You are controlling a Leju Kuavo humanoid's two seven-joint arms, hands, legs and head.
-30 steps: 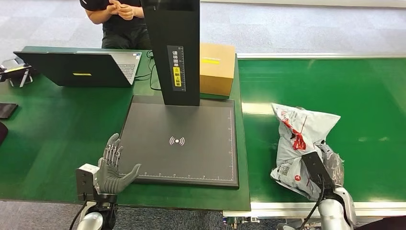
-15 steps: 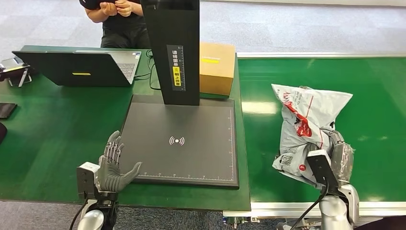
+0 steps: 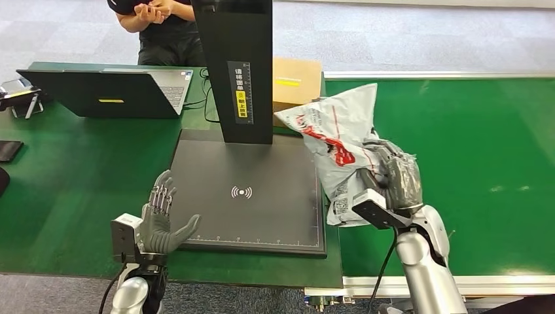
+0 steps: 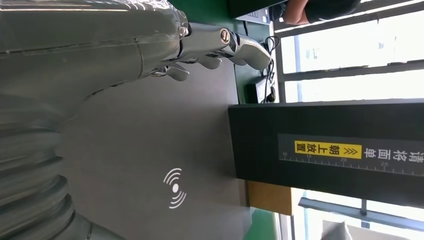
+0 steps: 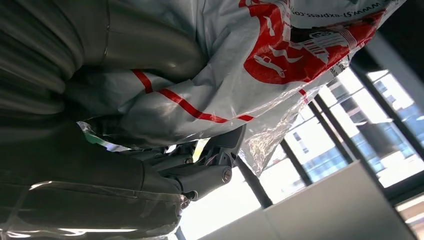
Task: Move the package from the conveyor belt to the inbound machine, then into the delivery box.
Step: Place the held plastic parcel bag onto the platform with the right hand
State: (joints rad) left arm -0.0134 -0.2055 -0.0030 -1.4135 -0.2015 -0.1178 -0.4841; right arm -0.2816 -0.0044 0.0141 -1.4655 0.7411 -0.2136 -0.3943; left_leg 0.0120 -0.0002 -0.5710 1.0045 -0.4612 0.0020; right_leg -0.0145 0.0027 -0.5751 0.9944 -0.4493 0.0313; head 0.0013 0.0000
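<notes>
I have the package [image 3: 340, 140], a soft grey mailer with red print, gripped in my right robot hand [image 3: 393, 176] and lifted off the conveyor belt [image 3: 471, 144], hanging over the seam between the belt and the right edge of the inbound machine [image 3: 216, 163]. My worry is the grip: the bag is slack and slippery, the fingers close on one bunched side of it, and the free end juts up towards the machine's black column [image 3: 239, 72] and the cardboard box [image 3: 298, 91] behind it. If I swing left too high or too fast, that loose end could catch the column (it looks near already) and drag the film out of the fingers. A crumpled landing, judging by the folds, could also bury the label. My left robot hand [image 3: 160, 222] holds nothing, fingers spread and upright, just beside the near left corner of the pad on the tabletop [image 3: 78, 176], close enough to be brushed if the bag flops wide.
</notes>
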